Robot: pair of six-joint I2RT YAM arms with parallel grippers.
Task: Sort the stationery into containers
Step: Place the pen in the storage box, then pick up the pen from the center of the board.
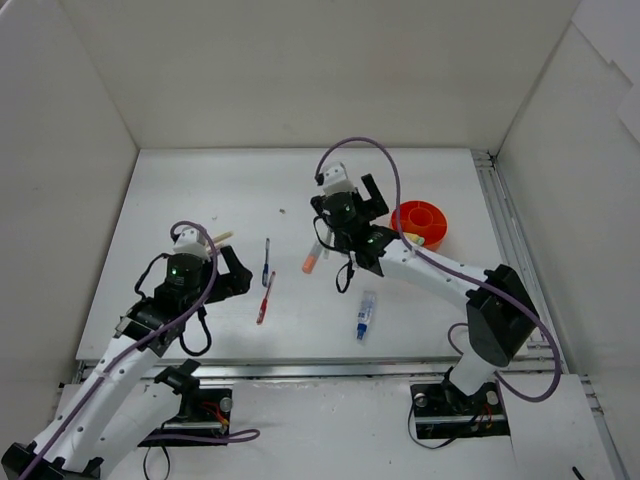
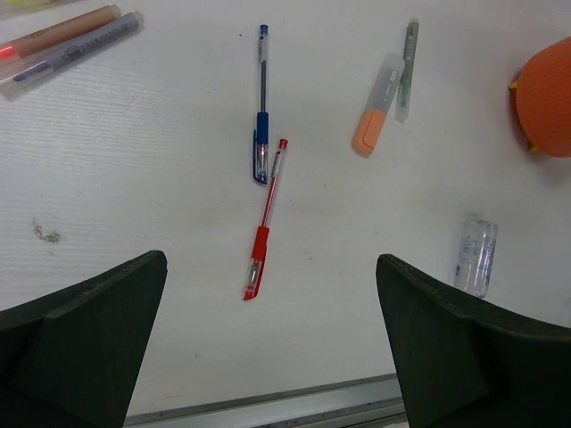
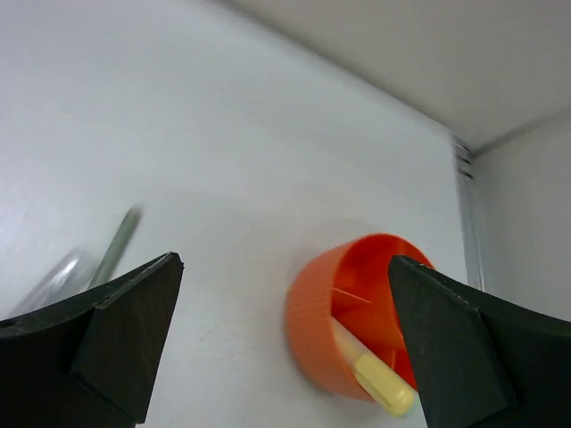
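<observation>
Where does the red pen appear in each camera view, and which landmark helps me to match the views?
Top external: the red pen lies left of centre, just below the blue pen.
Left wrist: near the centre, below the blue pen.
Right wrist: not in it.
Shared landmark: the orange cup, right of centre, at the right edge, low centre.

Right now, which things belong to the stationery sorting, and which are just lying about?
Job: round orange plastic cup; yellow marker in it; slim blue pen; slim red pen; orange-ended clear highlighter; thin grey-green pen; clear blue-capped marker.
Lying about: small dark crumbs; purple robot cables.
</observation>
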